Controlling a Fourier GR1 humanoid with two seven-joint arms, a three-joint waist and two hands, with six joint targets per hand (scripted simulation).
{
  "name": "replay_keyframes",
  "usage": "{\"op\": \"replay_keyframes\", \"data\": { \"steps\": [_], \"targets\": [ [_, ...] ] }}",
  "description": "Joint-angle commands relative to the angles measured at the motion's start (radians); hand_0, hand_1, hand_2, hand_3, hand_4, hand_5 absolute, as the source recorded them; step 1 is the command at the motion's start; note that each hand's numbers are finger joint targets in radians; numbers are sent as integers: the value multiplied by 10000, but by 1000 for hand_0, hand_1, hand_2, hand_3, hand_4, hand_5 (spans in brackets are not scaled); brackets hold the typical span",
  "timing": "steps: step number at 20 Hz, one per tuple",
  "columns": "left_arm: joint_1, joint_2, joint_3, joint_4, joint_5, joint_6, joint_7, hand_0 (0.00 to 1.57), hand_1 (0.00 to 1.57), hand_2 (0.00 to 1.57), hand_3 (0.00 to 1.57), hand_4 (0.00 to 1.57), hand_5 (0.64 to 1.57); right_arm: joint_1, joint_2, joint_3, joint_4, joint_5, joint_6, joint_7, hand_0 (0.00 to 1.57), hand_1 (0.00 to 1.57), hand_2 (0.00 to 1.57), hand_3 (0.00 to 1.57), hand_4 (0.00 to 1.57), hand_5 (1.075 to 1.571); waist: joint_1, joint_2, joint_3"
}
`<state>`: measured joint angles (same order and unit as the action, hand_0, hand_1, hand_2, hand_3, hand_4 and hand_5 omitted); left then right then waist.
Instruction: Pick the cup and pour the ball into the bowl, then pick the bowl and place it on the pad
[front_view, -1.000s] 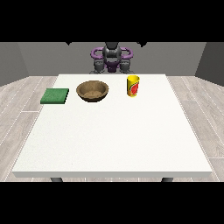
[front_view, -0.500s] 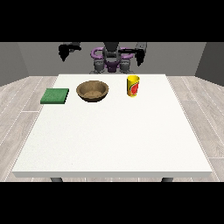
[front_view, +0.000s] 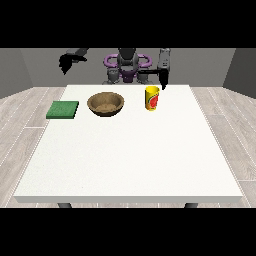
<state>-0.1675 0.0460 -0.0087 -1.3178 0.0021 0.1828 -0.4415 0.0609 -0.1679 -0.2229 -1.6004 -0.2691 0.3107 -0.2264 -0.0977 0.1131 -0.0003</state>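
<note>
Table: you see the large white table (front_view: 130, 155), its near half bare.
Pad: the flat green square pad (front_view: 63, 109) lies at 9 o'clock of the bowl, near the table's edge.
Bowl: the round brown wooden bowl (front_view: 105, 104) sits apart from both neighbours.
Cup: the yellow cup with a red mark (front_view: 152, 98) stands upright at 3 o'clock of the bowl.
Hand at the view's right: (front_view: 163, 77) hangs at 12 o'clock of the cup, beyond it; you cannot tell its fingers' state.
Hand at the view's left: (front_view: 66, 61) raised beyond the table's far edge; fingers' state cannot be told.

my grey torso (front_view: 127, 70) with purple rings at the shoulders, dark grey head, grey forearms, my black hands (front_view: 163, 80)
</note>
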Motion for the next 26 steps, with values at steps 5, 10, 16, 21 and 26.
{"op": "replay_keyframes", "data": {
  "steps": [5,10,16,21,26],
  "targets": [
    [-1457,-231,797,3083,-181,516,-1503,0,0,0,0,0,1456,-612,-476,-526,625,-440,385,250,0,0,0,0,250,1570,-218,2,0],
    [-2356,37,1434,4515,-116,773,-2462,340,340,0,0,0,1476,-558,-522,-426,1052,-123,1007,-855,0,0,0,0,266,1569,-607,700,-1],
    [-1799,-122,1342,5379,-987,2194,-3964,1296,1296,1571,1571,1148,1561,-880,-1498,-1559,1609,-1323,1819,-844,0,0,0,0,217,1570,-879,1384,0],
    [-2698,-53,1025,6039,-1605,2949,-2703,1304,1304,1571,1571,1205,1556,-692,-1493,-1428,1971,-1117,1804,-388,0,0,0,0,343,1569,-628,295,2],
    [-2912,181,-364,5867,-3695,4585,-695,1328,1328,1571,1571,1211,1559,-628,-1937,-1549,2824,-1187,2080,81,0,0,0,0,420,1571,-440,-1056,31]
  ]
}}
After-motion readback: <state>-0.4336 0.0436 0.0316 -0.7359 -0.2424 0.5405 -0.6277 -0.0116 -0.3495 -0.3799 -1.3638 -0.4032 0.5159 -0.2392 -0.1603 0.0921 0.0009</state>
